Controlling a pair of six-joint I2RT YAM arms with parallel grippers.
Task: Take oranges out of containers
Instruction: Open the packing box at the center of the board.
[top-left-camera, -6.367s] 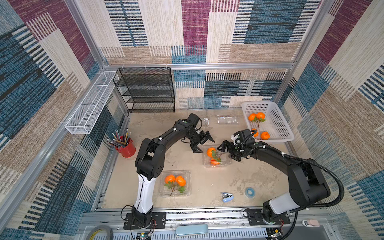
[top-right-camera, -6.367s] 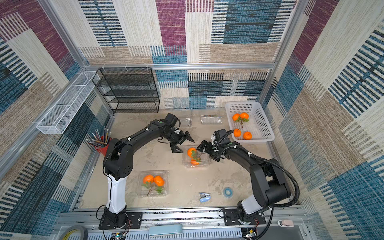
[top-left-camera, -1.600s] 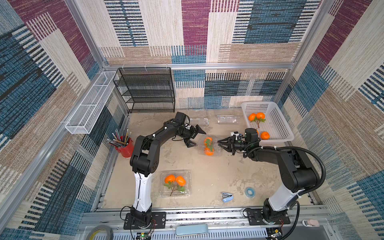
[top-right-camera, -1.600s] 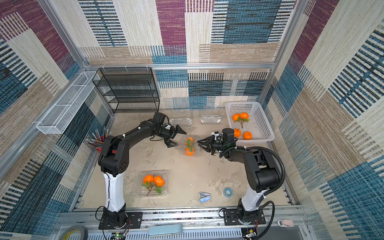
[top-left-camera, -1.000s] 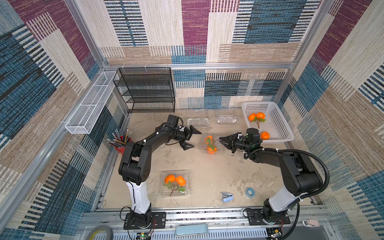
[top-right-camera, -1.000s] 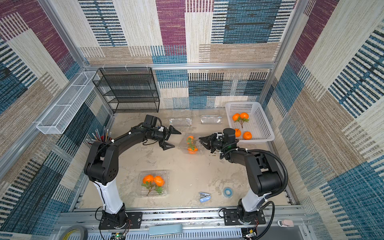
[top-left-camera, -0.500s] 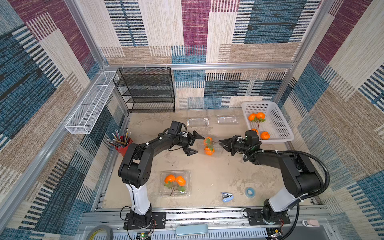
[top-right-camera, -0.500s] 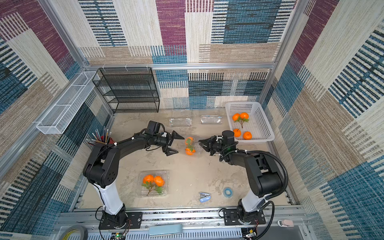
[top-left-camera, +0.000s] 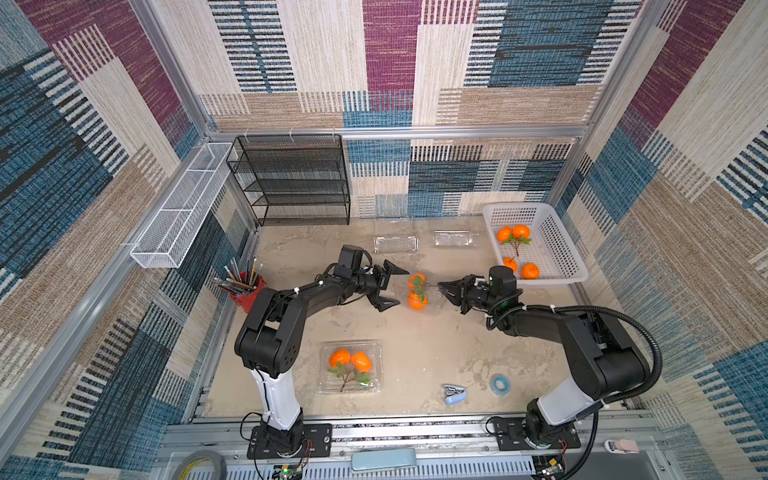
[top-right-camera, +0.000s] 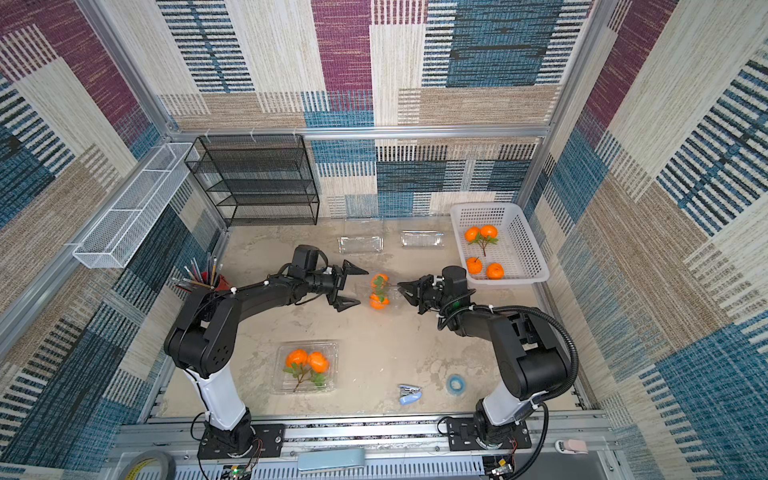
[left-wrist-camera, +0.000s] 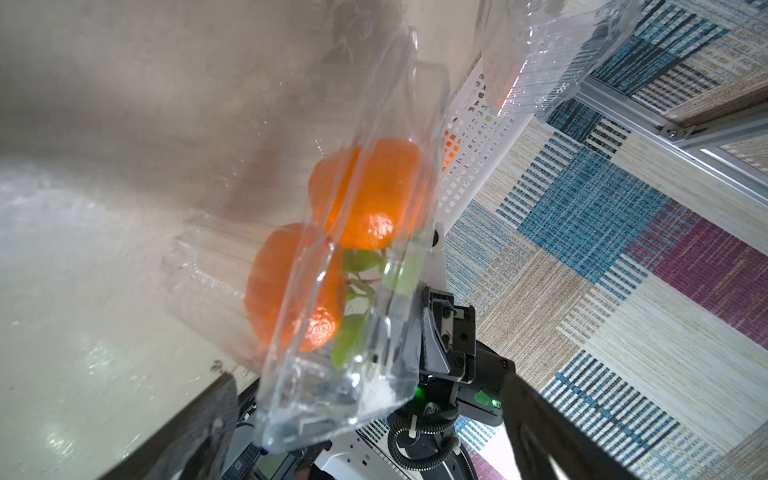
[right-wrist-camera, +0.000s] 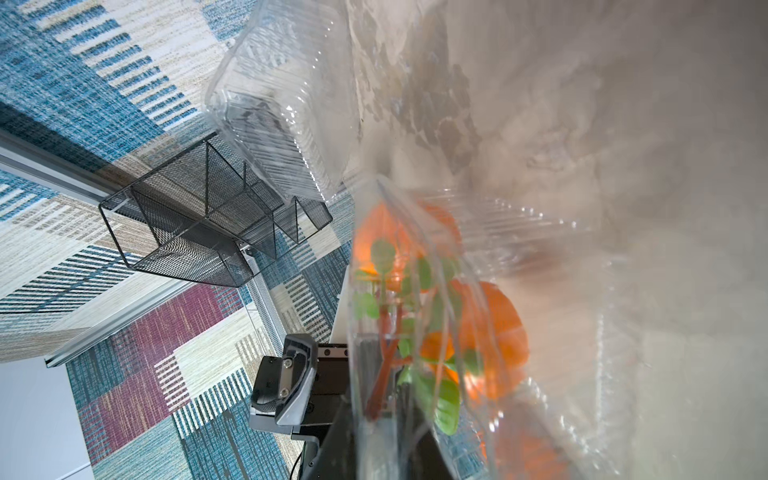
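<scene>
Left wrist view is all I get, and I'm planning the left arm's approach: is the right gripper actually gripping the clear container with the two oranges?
Observer: Yes; in both top views the right gripper is closed on the edge of the gripped container opposite your arm.
Operator: And my own jaws?
Observer: The left gripper is wide open, tips beside the oranges; contact with the plastic I cannot tell.
Operator: Any other fruit to unpack?
Observer: A front container with its own orange pair lies apart from both grippers.
</scene>
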